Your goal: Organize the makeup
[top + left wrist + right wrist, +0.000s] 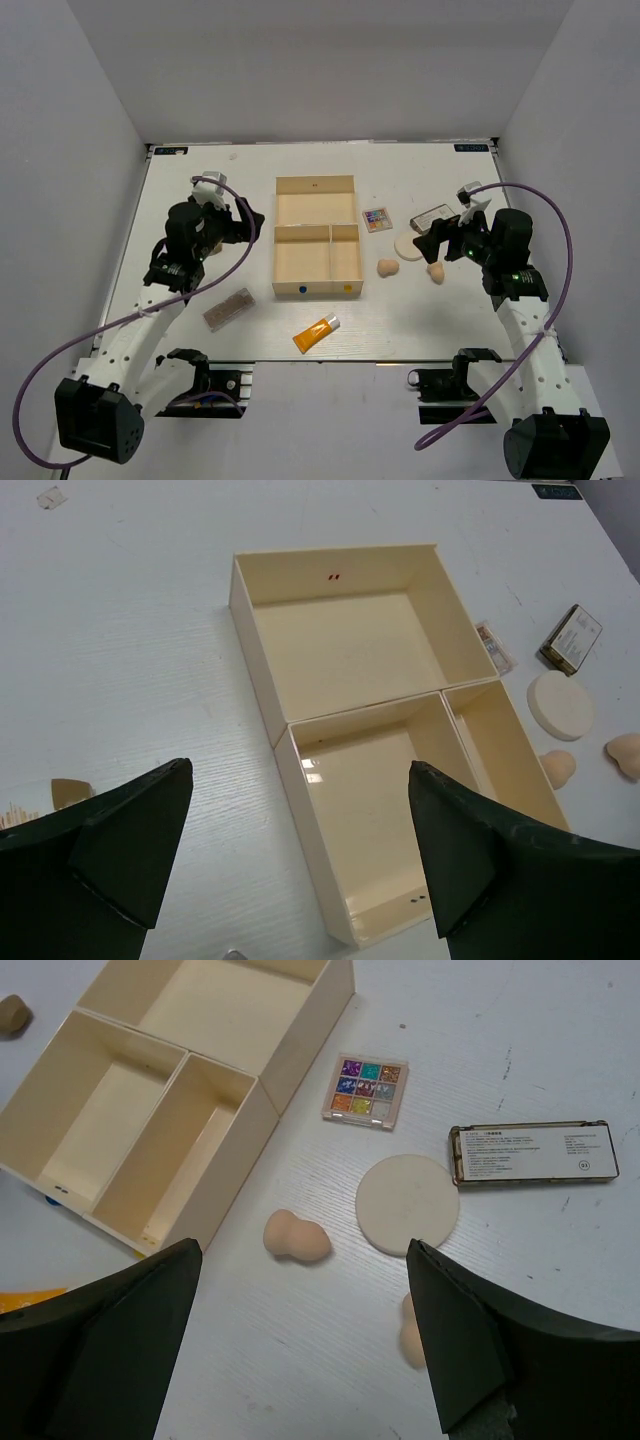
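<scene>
**Black hands both released; all makeup lies outside the tray**

Right hand [303,1250]: black fingers spread to full width, grasping nothing and touching nothing, poised above the white tabletop [560,1020]. In line with its gap lies a peach egg-shaped sponge [295,1238], just beside the pale plastic three-compartment tray [300,1040]. A second peach sponge [410,1332] sits near the right finger. Both are judged soft, light and springy: pinch across the narrow waist and expect some squash. Beyond, the cream round pad [407,1204] looks thin and limp, best taken by its edge. The multicolour square palette [362,1091] and dark flat case [533,1152] look stiff, smooth and probably slippery; grip across opposite edges.

Left hand [298,780]: likewise wide open and empty, above the tabletop left of the tray. The speckled brown rectangular palette [228,308] and orange tube with white cap [316,334] lie on the tabletop on the tray's near side, apart from both hands.
</scene>
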